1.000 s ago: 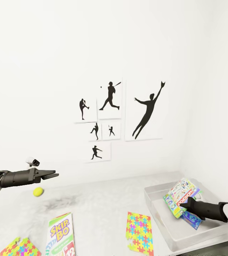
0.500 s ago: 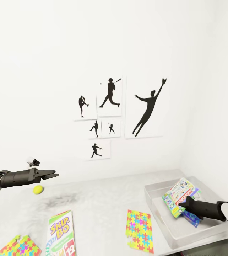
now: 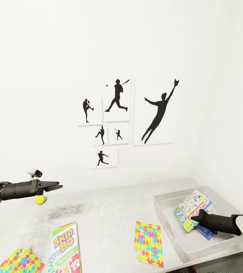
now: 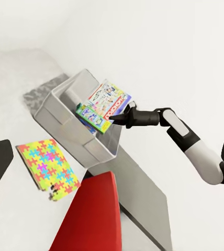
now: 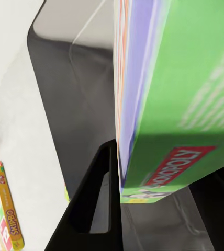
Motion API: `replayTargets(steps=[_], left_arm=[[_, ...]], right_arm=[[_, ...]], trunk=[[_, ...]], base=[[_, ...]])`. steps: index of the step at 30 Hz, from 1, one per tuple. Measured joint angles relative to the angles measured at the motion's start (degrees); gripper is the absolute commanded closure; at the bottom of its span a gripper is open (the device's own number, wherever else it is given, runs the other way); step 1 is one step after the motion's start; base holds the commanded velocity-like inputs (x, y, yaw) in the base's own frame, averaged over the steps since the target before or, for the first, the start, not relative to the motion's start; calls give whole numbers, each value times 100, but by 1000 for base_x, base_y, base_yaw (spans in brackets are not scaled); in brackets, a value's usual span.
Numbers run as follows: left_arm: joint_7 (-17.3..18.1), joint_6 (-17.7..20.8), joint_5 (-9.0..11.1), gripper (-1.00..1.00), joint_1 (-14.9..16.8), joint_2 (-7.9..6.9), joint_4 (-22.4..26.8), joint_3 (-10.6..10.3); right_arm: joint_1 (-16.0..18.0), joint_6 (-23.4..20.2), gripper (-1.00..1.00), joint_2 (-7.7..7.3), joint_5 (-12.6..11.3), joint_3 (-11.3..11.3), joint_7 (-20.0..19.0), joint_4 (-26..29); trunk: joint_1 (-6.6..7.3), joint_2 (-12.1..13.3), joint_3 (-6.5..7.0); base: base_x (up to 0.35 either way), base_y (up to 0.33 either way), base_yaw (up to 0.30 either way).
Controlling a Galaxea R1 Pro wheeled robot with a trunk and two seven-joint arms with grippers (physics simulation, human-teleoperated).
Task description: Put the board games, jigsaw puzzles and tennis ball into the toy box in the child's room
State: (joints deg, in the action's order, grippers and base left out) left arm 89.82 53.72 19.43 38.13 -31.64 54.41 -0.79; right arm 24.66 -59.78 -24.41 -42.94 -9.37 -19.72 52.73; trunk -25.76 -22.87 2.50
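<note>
Right gripper (image 3: pixel 198 218): clamped on white-green MONOPOLY board game box (image 3: pixel 192 209), lowered slightly into shallow grey toy box (image 3: pixel 166 212); release pending. Left gripper (image 3: pixel 56 186): idle, state unclear

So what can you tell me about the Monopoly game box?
The Monopoly box is a flat cardboard box, white and green with a red name band and a green side. It is tilted, hanging over the grey toy box, with a blue box just under it. The right gripper pinches its near edge; whether it touches the bin is unclear.
</note>
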Motion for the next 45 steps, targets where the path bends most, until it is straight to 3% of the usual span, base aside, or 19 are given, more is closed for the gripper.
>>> replayTargets(steps=[28, 33, 35, 45], left_arm=[[1, -89, 7, -100, 2, -6, 0, 0], [1, -89, 7, -100, 0, -6, 0, 0], [1, -89, 7, -100, -1, -5, 0, -1], [1, -89, 8, -100, -4, -14, -1, 6]], right_arm=[[10, 0, 100, 62, -15, 25, -76, 0], [130, -1, 100, 59, -34, 295, -223, -1], [186, -1, 100, 58, -74, 500, -318, 1], [309, 1, 100, 2, -61, 686, -393, -19]], trunk=[[0, 0, -262], [0, 3, -306], [1, 4, -322], [2, 9, -410]], base=[[0, 0, 0], [0, 0, 0], [0, 0, 0], [0, 0, 0]])
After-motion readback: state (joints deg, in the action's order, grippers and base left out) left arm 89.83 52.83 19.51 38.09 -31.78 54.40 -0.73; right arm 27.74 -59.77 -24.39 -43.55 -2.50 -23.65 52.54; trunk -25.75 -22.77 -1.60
